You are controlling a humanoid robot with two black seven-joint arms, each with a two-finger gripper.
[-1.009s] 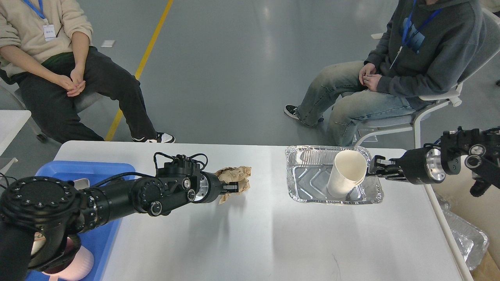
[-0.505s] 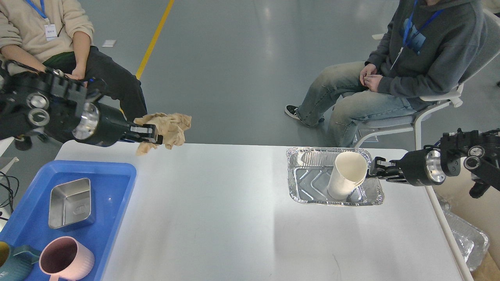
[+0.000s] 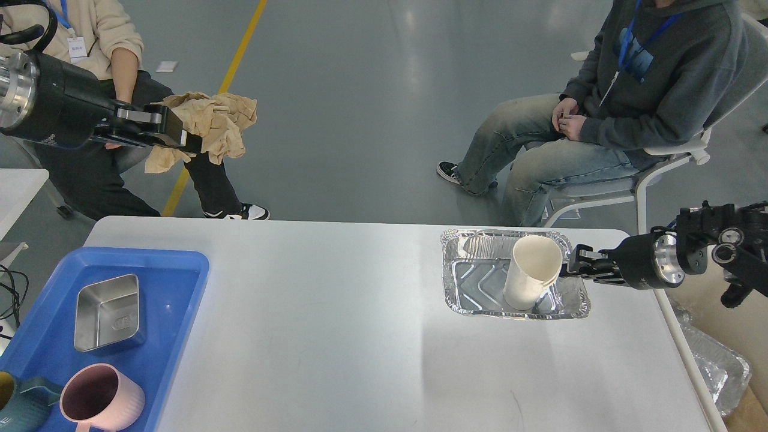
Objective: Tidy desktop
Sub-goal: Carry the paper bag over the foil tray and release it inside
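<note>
The desktop (image 3: 336,336) fills the lower part of the view, a big white-grey top with rounded corners, and most of its middle is bare. Over on its right side there's a foil tray (image 3: 465,282) with a white paper cup (image 3: 533,271) standing in it, leaning a bit. The right gripper (image 3: 570,264) is right at the cup's upper rim from the right side, fingers seemingly outside the rim, but it's small and dark from here so I honestly can't tell whether it's clamped or loose.

On the left edge sits a blue tray (image 3: 180,288) with a small steel box (image 3: 108,312) in it, plus a pink mug (image 3: 102,399) and a teal one (image 3: 18,408) at the bottom corner.

The left gripper (image 3: 180,133) is up high, well off the table and out past its far-left corner, pinching a wad of crumpled brown paper (image 3: 219,123) that hangs off the fingertips.

Two people sit behind the table: one in a beige top (image 3: 90,36) on the left, one in a grey hoodie (image 3: 666,78) on a white chair (image 3: 672,156) on the right. A yellow line (image 3: 231,69) runs across the floor.
</note>
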